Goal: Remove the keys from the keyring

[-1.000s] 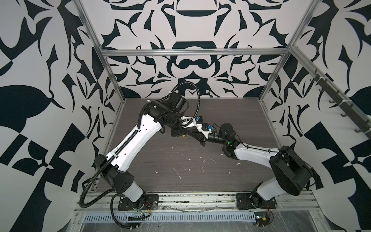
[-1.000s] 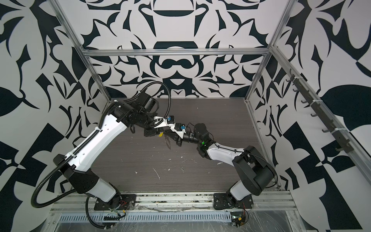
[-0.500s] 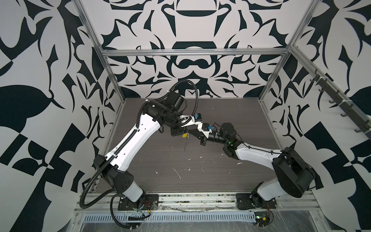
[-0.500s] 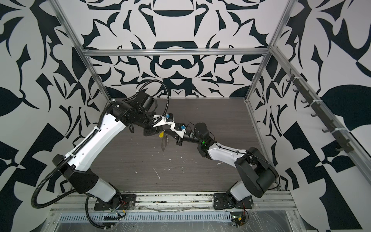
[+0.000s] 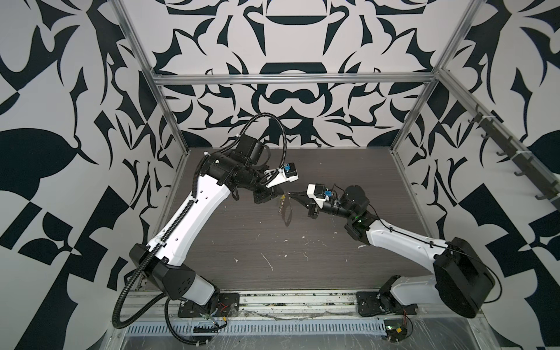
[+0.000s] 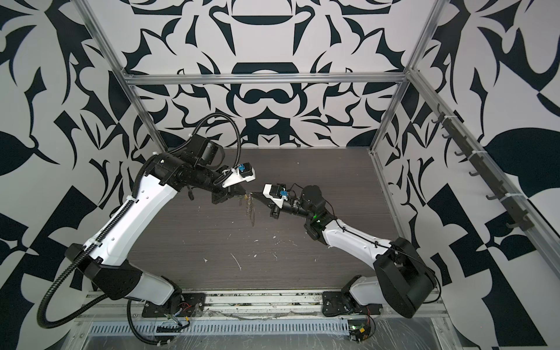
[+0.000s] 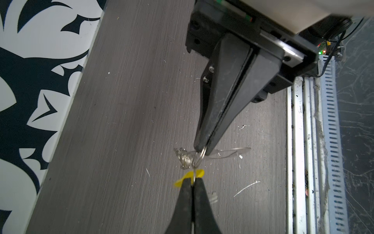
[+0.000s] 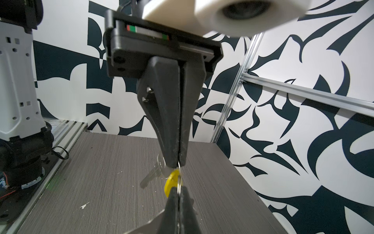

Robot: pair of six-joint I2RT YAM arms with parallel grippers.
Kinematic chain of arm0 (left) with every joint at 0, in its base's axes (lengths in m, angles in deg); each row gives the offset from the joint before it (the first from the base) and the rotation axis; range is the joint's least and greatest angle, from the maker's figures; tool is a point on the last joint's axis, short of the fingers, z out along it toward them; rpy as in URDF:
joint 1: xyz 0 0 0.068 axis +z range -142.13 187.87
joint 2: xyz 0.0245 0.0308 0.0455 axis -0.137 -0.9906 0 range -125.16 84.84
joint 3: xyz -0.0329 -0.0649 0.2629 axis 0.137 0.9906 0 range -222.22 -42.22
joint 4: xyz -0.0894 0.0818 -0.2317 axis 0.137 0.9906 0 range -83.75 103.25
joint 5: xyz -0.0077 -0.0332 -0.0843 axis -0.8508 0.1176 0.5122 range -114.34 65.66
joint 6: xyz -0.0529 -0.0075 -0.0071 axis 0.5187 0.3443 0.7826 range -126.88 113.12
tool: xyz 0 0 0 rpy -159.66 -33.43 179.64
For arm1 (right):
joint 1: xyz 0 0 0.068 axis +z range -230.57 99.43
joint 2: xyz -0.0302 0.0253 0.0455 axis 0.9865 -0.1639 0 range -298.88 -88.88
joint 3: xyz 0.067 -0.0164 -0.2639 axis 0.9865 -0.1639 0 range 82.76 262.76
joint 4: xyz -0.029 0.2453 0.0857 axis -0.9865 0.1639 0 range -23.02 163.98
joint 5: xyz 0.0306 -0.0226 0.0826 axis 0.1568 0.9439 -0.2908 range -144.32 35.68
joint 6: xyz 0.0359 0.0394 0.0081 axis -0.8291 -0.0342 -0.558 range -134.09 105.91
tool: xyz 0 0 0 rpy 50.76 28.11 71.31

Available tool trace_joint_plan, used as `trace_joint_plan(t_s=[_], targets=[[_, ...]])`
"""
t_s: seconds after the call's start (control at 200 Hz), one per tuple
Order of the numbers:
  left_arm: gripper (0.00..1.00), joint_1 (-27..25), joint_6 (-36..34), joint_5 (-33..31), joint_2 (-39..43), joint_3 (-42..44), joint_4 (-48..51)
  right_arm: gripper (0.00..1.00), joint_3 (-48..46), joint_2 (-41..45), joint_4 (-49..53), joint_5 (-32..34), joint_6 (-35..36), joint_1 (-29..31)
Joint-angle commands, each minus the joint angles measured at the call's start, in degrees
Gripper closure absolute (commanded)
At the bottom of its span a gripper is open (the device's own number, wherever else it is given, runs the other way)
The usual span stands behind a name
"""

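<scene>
Both grippers meet tip to tip above the middle of the table. My left gripper (image 7: 193, 179) (image 5: 279, 196) is shut on a thin silver ring of the keyring (image 7: 183, 159). A yellow tag (image 7: 199, 173) (image 8: 171, 181) shows just behind the left gripper's fingertips. My right gripper (image 8: 178, 188) (image 5: 290, 194) is shut on the same ring wire from the opposite side. A silver key (image 8: 151, 176) hangs beside the tag. The dark strap loop (image 5: 285, 213) (image 6: 251, 213) dangles below the two tips, above the table.
White scraps (image 5: 268, 262) (image 6: 235, 261) lie scattered on the dark wood table (image 5: 242, 236). Patterned walls with an aluminium frame close in three sides. A metal rail (image 5: 288, 295) with the arm bases runs along the front edge.
The right gripper's jaws have closed the last bit onto the ring. The left gripper has shifted slightly, and the strap now hangs down between the two tips.
</scene>
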Motion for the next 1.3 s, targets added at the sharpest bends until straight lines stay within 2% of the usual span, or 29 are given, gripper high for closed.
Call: trace_joint_plan(t_s=[0.0, 0.19, 0.525, 0.82, 1.145, 1.295], targets=[[1.00, 1.61, 1.73, -0.88, -0.23, 2.00, -0.61, 1.00, 0.77, 2.55, -5.58, -1.05, -2.03, -0.20], [1.00, 1.62, 2.56, 0.21, -0.54, 3.85, -3.04, 1.00, 2.11, 2.05, -8.12, -0.92, -4.29, -0.20], [1.00, 2.58, 2.36, 2.63, -3.49, 4.98, -5.93, 1.00, 4.31, 2.04, -7.38, -1.90, -4.28, -0.21], [1.00, 4.56, 0.84, 10.96, -1.87, 8.77, -12.40, 1.00, 5.59, 2.48, -7.11, -2.70, -5.31, -0.25], [1.00, 4.65, 0.67, 8.59, -3.49, 7.17, -10.00, 1.00, 5.80, 3.51, -5.15, -2.59, -3.84, -0.70], [1.00, 4.73, 0.99, 4.37, -3.08, 7.88, -11.25, 1.00, 5.29, 3.87, -3.80, -2.11, -2.88, -1.04]])
